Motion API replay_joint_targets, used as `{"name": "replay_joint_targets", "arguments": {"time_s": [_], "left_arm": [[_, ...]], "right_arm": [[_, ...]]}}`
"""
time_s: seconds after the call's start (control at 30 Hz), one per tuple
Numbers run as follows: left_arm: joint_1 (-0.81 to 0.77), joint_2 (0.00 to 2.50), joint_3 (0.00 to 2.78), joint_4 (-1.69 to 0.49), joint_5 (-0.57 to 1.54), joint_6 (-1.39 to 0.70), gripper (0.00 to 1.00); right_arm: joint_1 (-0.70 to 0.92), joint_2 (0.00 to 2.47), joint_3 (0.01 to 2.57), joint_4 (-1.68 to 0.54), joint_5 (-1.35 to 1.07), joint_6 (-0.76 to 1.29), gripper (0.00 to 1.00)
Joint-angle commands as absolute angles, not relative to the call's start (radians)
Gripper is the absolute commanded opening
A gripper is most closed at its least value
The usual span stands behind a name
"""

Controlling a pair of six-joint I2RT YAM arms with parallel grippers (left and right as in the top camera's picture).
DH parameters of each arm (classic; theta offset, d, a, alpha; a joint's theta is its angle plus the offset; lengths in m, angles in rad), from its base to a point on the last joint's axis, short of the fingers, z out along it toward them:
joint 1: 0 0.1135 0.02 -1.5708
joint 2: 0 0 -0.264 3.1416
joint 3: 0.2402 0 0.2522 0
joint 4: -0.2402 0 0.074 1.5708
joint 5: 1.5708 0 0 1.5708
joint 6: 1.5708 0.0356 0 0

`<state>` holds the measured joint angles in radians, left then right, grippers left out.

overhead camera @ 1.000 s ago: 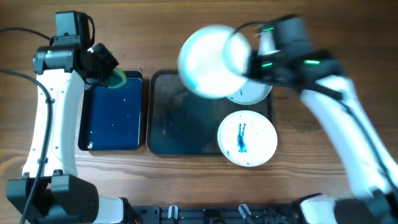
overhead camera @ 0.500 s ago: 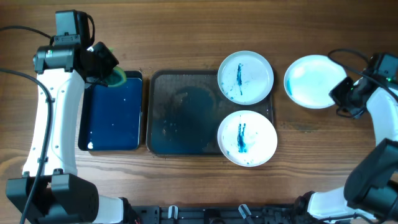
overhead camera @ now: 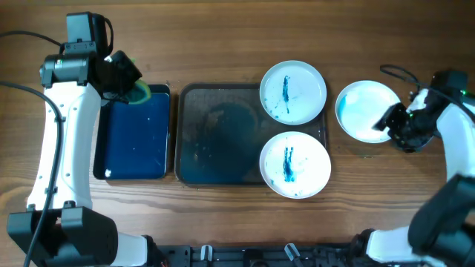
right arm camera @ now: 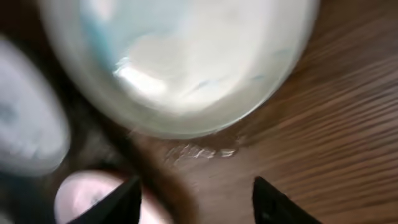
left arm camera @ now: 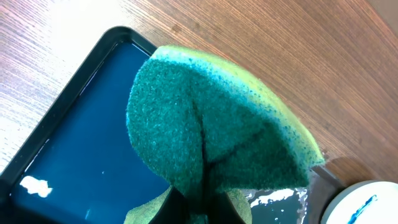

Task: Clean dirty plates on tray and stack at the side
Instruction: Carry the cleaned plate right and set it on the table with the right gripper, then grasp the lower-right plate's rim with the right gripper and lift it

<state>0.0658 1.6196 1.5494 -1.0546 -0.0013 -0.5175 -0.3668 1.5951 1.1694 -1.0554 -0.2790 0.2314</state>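
Two white plates with blue-green streaks lie on the right half of the dark tray [overhead camera: 215,141], one at the back [overhead camera: 292,91] and one at the front [overhead camera: 295,164]. A third plate [overhead camera: 360,110], faintly tinted, lies on the wood to the right of the tray; it shows blurred in the right wrist view [right arm camera: 180,62]. My right gripper [overhead camera: 395,122] is at that plate's right rim, open [right arm camera: 196,199], with only bare wood between its fingers. My left gripper [overhead camera: 128,83] is shut on a green sponge [left arm camera: 211,118] over the blue tray's back right corner.
A smaller dark blue tray [overhead camera: 133,137] holding water stands left of the big tray, also seen in the left wrist view [left arm camera: 81,143]. A cable [overhead camera: 397,70] loops behind the right arm. Bare wooden table lies in front of and behind the trays.
My right arm swung the third plate from above the tray out to the right, lowered it onto the wood and opened its jaws. The left arm stayed still.
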Motion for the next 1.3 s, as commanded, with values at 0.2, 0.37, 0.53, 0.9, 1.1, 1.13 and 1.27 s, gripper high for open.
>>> {"name": "replay_joint_targets", "arguments": {"time_s": [0.2, 0.37, 0.53, 0.9, 1.1, 1.13, 1.27], "left_arm": [[0.07, 1.625, 1.549, -1.059, 0.0, -0.502, 0.04], [0.07, 1.625, 1.549, -1.06, 0.0, -0.501, 0.04], [0.07, 1.625, 1.549, -1.06, 0.0, -0.501, 0.04], [0.069, 1.625, 1.546, -1.06, 0.0, -0.502, 0.04], [0.07, 1.635, 1.515, -1.034, 0.0, -0.502, 0.04], [0.07, 1.635, 1.515, -1.033, 0.0, -0.502, 0.04], [0.069, 1.635, 1.515, -1.032, 0.0, -0.502, 0.04]], "right_arm": [[-0.04, 1.565, 0.956, -1.035, -0.353, 0.166, 0.54], [-0.023, 1.565, 0.822, -0.928, -0.35, 0.186, 0.39], [-0.023, 1.565, 0.775, -0.875, -0.349, 0.186, 0.14], [0.356, 1.508, 1.064, -0.907, -0.26, 0.494, 0.04], [0.567, 1.828, 1.392, -0.904, -0.125, 0.687, 0.04], [0.572, 1.879, 1.405, -0.904, -0.133, 0.707, 0.04], [0.557, 1.996, 1.423, -0.88, -0.259, 0.607, 0.04]]}}
